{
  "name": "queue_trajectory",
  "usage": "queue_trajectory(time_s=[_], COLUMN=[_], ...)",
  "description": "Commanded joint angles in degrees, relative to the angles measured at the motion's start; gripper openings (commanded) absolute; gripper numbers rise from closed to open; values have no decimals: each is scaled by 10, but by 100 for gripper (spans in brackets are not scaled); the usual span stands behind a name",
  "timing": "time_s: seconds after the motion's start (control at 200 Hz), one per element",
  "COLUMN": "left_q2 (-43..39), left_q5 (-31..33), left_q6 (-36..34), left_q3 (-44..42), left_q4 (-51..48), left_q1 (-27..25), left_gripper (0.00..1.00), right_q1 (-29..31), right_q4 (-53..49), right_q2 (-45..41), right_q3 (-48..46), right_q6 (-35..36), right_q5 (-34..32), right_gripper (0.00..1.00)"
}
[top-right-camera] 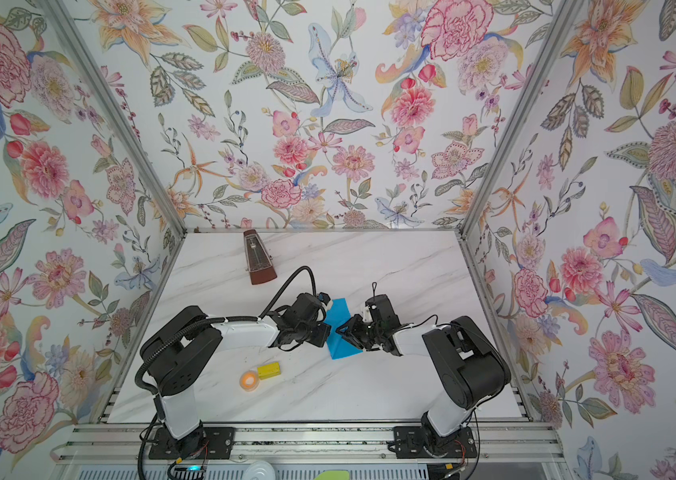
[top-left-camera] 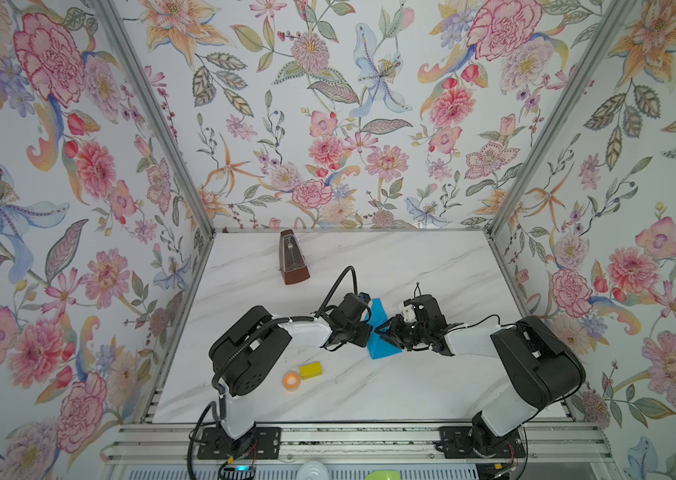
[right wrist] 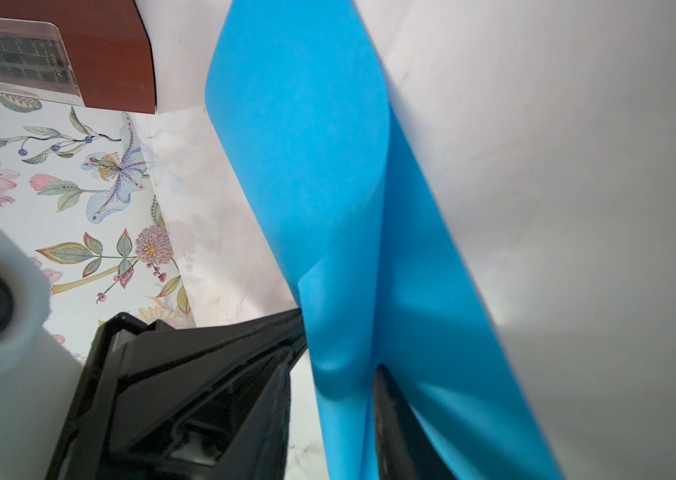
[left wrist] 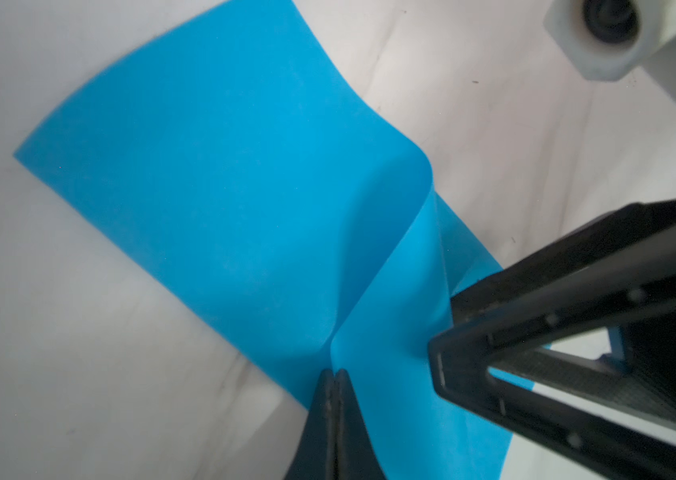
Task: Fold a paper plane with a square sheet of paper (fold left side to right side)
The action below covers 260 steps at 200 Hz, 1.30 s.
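Observation:
The square sheet of paper (top-left-camera: 382,349) (top-right-camera: 342,347) is bright blue and lies mid-table between both grippers, partly lifted and bent. My left gripper (left wrist: 334,372) (top-left-camera: 369,330) is shut, its tips pinching the sheet (left wrist: 203,166) where a soft crease begins and a flap curls up. My right gripper (top-left-camera: 382,328) (left wrist: 440,353) meets it from the other side. In the right wrist view both fingers show, with a loose curl of the sheet (right wrist: 307,166) between them; the jaws stand apart. The paper plane is not finished yet.
A brown metronome (top-left-camera: 292,259) (top-right-camera: 257,259) lies at the back left. A small yellow block (top-left-camera: 310,370) and an orange tape roll (top-left-camera: 291,380) sit at the front left, near the left arm's base. Floral walls close in three sides of the table.

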<state>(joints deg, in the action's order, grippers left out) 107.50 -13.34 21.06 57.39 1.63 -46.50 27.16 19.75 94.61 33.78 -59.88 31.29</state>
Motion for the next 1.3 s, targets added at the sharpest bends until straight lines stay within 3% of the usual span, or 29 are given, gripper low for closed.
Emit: queue_trajectory(time_s=[0.0, 0.676, 0.846, 1.151, 1.296], left_q2=[17, 3, 10, 28, 23], left_q5=[-12, -10, -12, -14, -9], left_q6=[0, -15, -15, -17, -16], left_q3=[-2, 29, 36, 44, 40], left_q4=[-15, -28, -29, -38, -41], left_q1=[5, 5, 6, 7, 7], left_gripper=[0, 0, 0, 0, 0], right_q1=[-6, -9, -10, -11, -12], right_q4=[35, -14, -17, -20, -26], right_q2=[16, 30, 32, 33, 34], right_q3=[-12, -23, -26, -25, -24], right_q6=[-6, 22, 26, 29, 33], right_q5=[13, -12, -12, -11, -10], right_gripper=[32, 24, 29, 25, 29])
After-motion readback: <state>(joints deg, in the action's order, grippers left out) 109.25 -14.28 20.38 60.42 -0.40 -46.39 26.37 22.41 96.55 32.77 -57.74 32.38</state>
